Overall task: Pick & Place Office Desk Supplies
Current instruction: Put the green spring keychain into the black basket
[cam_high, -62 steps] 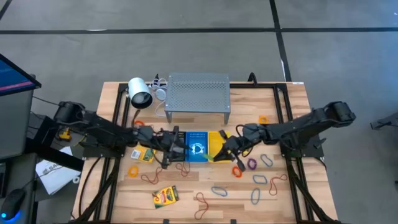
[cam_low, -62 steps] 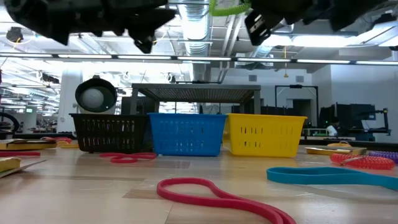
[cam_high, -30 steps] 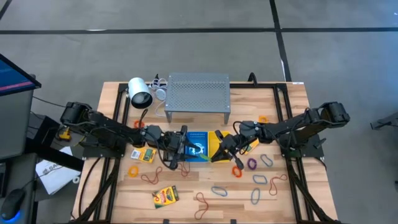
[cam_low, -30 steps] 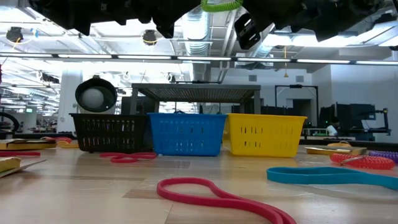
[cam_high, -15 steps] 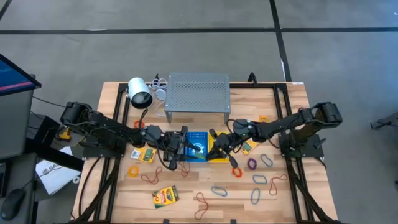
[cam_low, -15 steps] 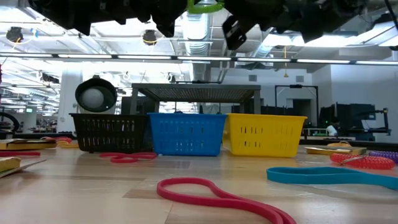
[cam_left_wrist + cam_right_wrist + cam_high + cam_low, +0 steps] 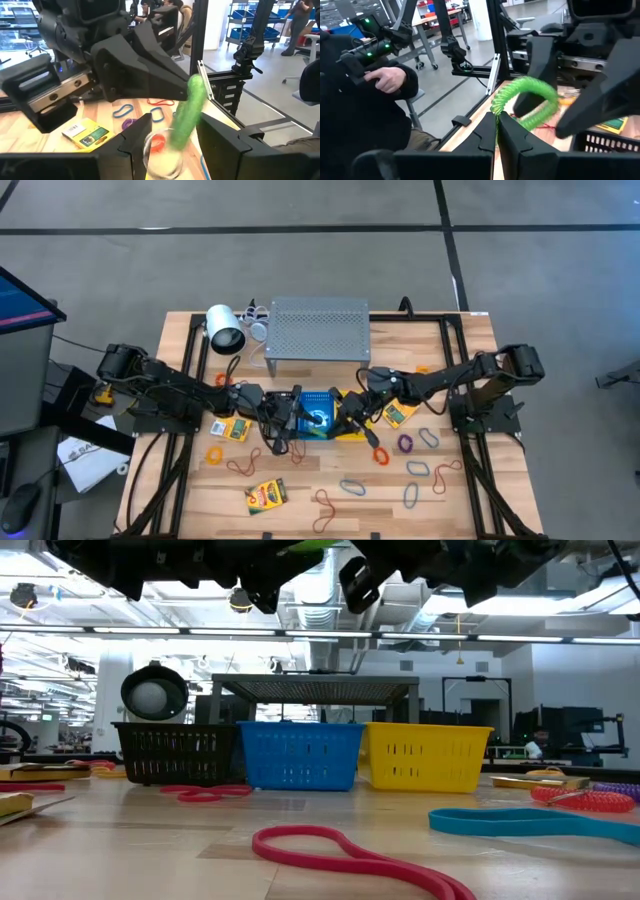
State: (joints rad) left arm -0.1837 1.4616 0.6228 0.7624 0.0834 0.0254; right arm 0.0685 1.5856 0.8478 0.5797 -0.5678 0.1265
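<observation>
I see three small plastic mesh baskets side by side on the wooden surface (image 7: 200, 490), in front of the grey perforated metal shelf (image 7: 318, 326): a black basket (image 7: 175, 753), a blue basket (image 7: 301, 755) and a yellow basket (image 7: 428, 756). From above, both arms cover much of them, and I cannot tell what lies inside any of the three.

My right pincer (image 7: 496, 120) is clenched on a green coiled rubber-band loop (image 7: 527, 102), pinching it at one end of the coil. It hangs over the seam between the blue and yellow baskets, above their rims. In the right wrist view the loop curls away from the fingertips in an arc, towards the other arm; in the left wrist view the same loop (image 7: 189, 112) shows as a thick green bar running steeply on a slant between that arm's fingers.

My left pincer (image 7: 172, 145) stands released, its fingers apart on either side of the green loop, which sits in the gap; I cannot tell whether they touch it. It hovers by the blue basket's near-left edge, close to the right one.

Other loops lie loose on the surface, among them a red loop (image 7: 350, 855) and a blue loop (image 7: 530, 824) nearest the low camera. A yellow-and-green crayon box (image 7: 266, 495) lies flat towards the front.
</observation>
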